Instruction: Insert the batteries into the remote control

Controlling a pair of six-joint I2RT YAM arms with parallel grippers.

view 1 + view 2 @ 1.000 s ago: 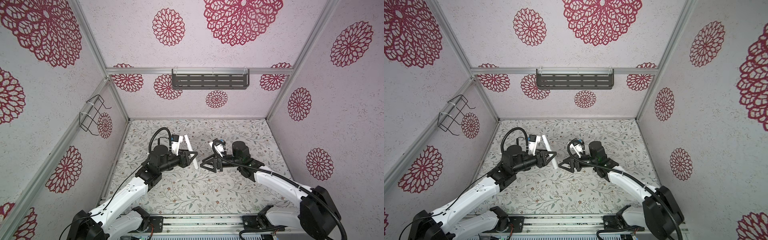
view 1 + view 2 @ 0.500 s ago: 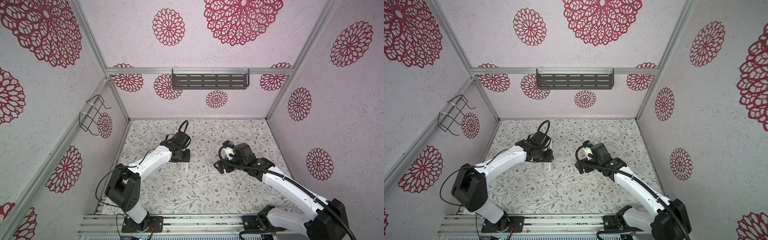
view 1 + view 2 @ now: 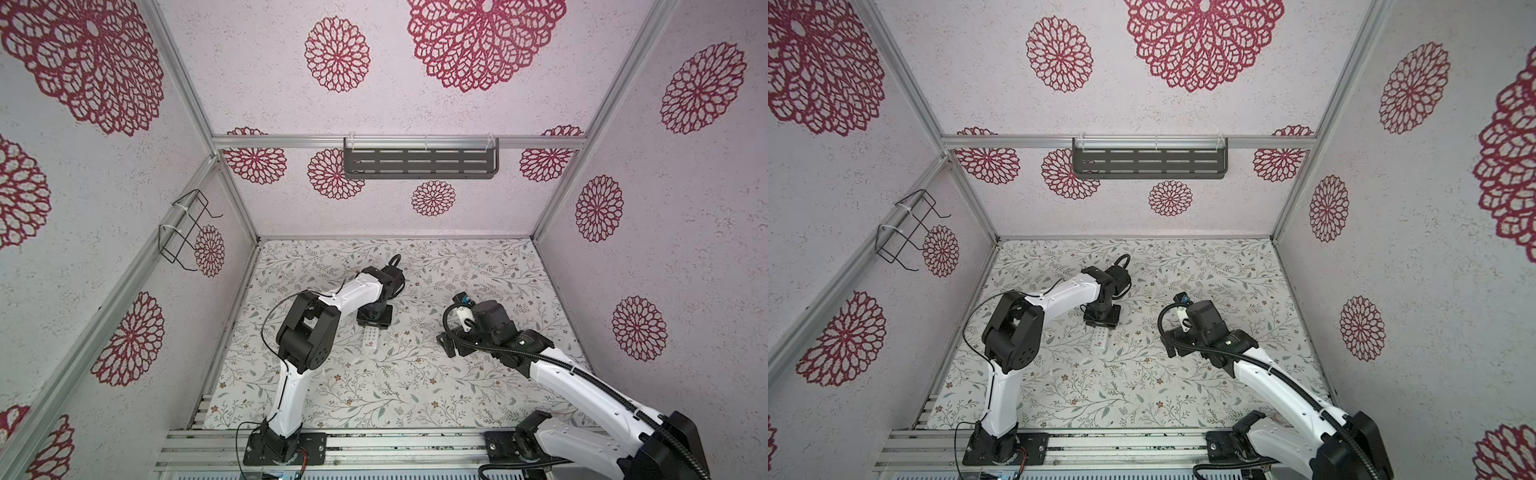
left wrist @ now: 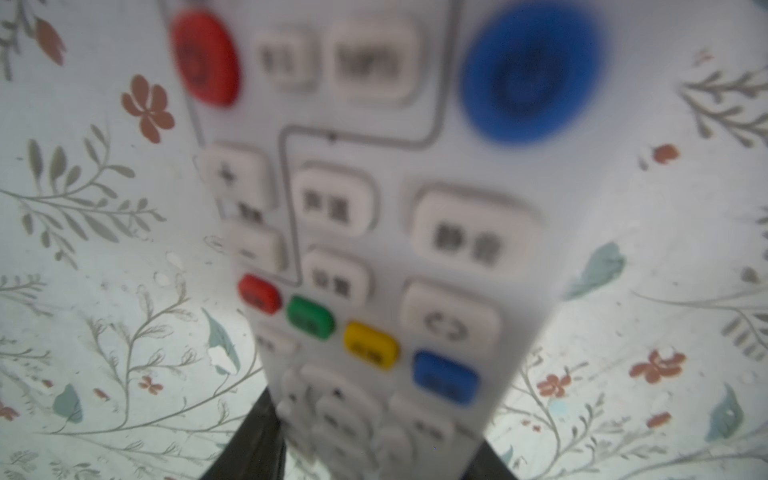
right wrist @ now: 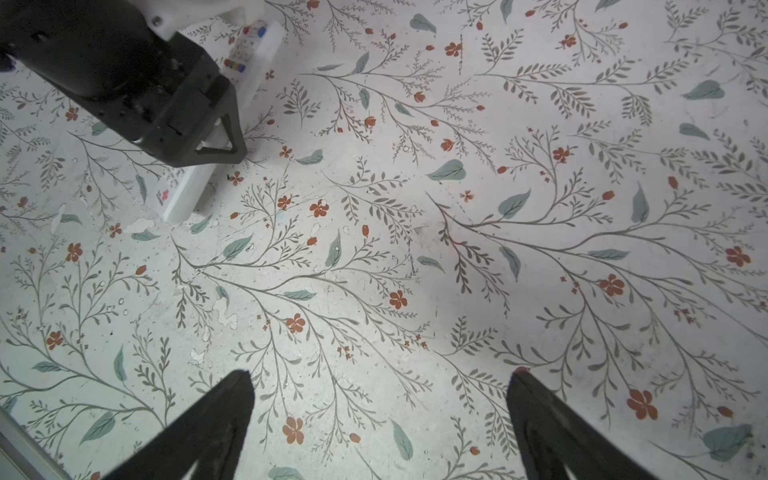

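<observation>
The remote control is seen lying on the flowered counter with its button face turned upward, on the left arm's side. It is clasped across its width by the left gripper, whose dark fingers are set at both long edges in the left wrist view. The right gripper is spread wide and carries nothing; only bare counter is seen between its jaws, well apart from the remote control. One remote control and two grippers are counted. Of the batteries, none is found in any view, neither loose on the counter nor in a gripper. It is therefore judged that the batteries are probably already inside, though the back face is hidden and this cannot be confirmed. The step in hand is then taken to be the setting down of the remote control. For the next move, the left gripper is to be released and lifted straight up, so that nothing is dragged.
</observation>
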